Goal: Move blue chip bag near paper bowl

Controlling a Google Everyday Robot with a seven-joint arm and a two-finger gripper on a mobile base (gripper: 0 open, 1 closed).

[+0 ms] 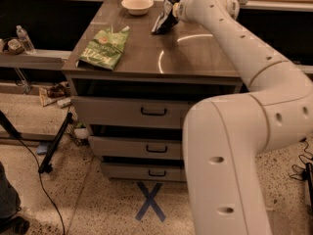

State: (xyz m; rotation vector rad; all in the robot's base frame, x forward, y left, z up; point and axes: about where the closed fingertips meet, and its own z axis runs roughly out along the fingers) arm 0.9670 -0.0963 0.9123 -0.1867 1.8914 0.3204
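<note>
The blue chip bag (pixel 164 16) is dark blue with white patches and hangs from my gripper (pixel 175 5) at the far side of the cabinet top, its lower end close to or touching the surface. The gripper is shut on the bag's top. The paper bowl (pixel 137 5) is cream and round and stands at the far edge, a short way left of the bag. My white arm reaches in from the right across the cabinet top.
A flat green chip bag (pixel 103 48) lies on the left part of the cabinet top (pixel 195 58). The cabinet has three drawers (pixel 154 112). A water bottle (pixel 24 38) stands on a shelf at left. A blue X (pixel 150 201) marks the floor.
</note>
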